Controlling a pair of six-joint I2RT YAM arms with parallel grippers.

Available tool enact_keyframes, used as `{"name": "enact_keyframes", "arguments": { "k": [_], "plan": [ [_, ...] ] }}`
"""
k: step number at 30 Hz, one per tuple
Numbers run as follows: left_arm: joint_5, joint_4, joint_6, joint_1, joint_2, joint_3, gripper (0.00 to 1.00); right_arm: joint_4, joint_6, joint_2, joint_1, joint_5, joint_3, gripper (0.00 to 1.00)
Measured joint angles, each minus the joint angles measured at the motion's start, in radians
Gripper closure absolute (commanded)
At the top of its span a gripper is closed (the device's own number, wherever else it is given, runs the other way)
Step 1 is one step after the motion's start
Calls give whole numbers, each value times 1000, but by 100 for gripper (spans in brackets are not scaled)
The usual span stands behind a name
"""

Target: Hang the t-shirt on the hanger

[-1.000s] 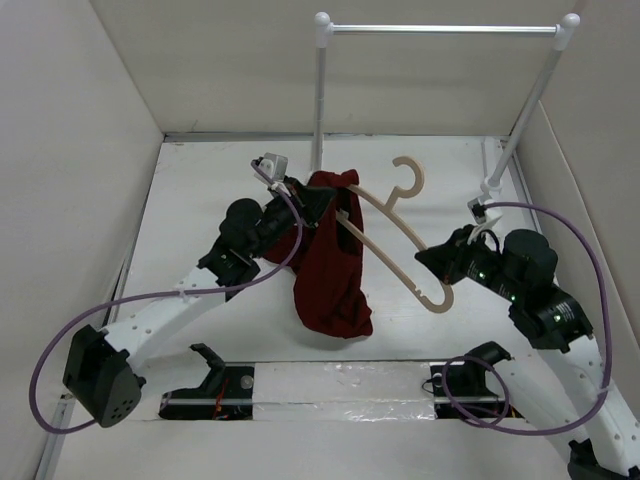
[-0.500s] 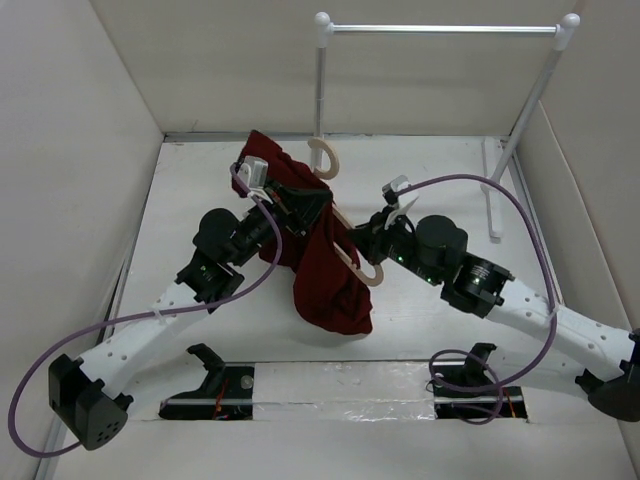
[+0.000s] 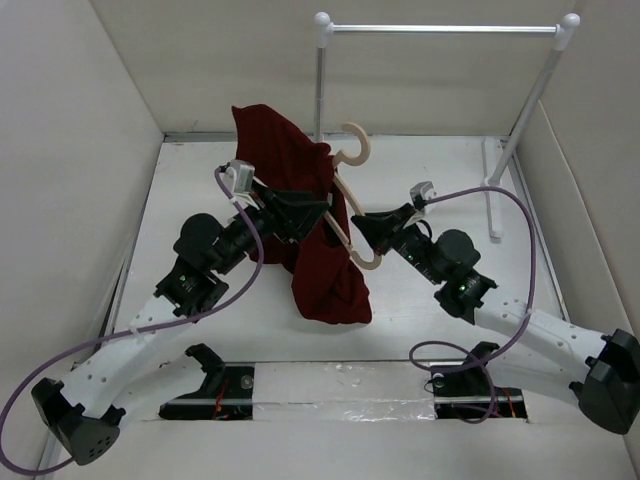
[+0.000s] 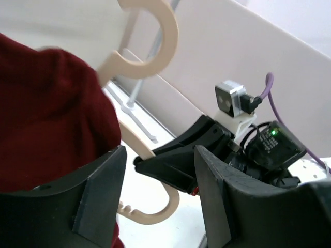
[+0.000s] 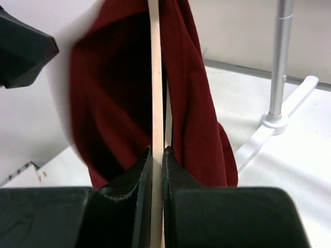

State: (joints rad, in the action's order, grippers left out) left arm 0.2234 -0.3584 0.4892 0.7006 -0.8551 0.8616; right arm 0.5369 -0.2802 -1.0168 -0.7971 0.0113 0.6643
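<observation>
**Shirt draped on the hanger, held up over the table**

From above: the right gripper is clamped on the hanger near its lower end. The hanger slants up and away, with its hook toward the back wall. The shirt is slung over it, one part bunched high at the rear left and the bulk drooping toward the table. Whether the hem touches the table I cannot tell. The left gripper sits against the shirt's left side, just beside the hanger's bar. The stand is at the back, and its left post rises right behind the hook.

Left wrist: the left gripper has its jaws apart with nothing between them. The shirt fills the left side, pressing close by the left finger. The hanger curves out from behind the cloth. The right gripper faces in, crowding the gap and pinching the hanger low down. The stand's foot shows on the table beyond.

Right wrist: the right gripper is closed tight on the hanger, which is seen edge-on as a thin strip. The shirt hangs on both sides of that strip. A black finger of the left gripper juts in at upper left. The stand is off to the right.
</observation>
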Motion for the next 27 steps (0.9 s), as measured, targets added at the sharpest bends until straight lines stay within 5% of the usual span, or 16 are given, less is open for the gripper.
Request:
{"name": "enact_keyframes", "arguments": {
  "k": [9,16,23,27],
  "plan": [
    [-267,78,-1,1,87,58,48,132,-40,72,27,-58,-132,100],
    [-405,127,-23,1,-91,269,45,137,-40,156,12,-72,-156,100],
    [-438,169,-27,1,-243,298,46,131,-36,193,-14,-68,-158,100],
    [-440,170,-16,1,-266,301,56,118,-29,199,-24,-57,-162,100]
  ]
}}
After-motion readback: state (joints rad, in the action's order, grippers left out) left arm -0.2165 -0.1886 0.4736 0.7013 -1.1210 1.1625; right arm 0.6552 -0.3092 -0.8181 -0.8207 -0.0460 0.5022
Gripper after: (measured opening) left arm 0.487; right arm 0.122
